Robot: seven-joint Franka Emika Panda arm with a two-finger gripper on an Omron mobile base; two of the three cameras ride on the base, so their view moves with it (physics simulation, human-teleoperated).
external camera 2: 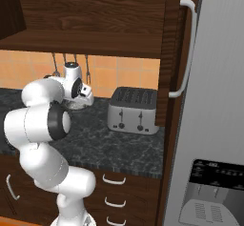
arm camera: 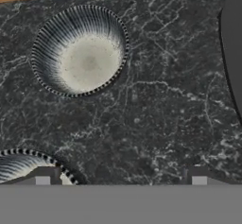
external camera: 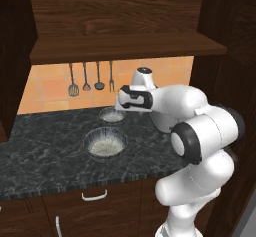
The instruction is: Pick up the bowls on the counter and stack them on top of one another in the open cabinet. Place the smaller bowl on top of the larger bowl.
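Claw [arm camera: 120, 176] above counter [arm camera: 156, 124], empty.

No lettering, brand, number or sign can be read anywhere. The dark panel [external camera 2: 214, 179] on the grey appliance door at the right of the right base view carries pale marks too small and blurred to make out. The toaster [external camera 2: 133, 110] shows two round knobs and no legible label.

Silver four-slot toaster [external camera 2: 133, 110] against orange tiled backsplash [external camera: 50, 88]. Four dark metal utensils [external camera: 90, 78] hanging. Grey refrigerator [external camera 2: 214, 125], white cabinet handle [external camera 2: 189, 48], at right.
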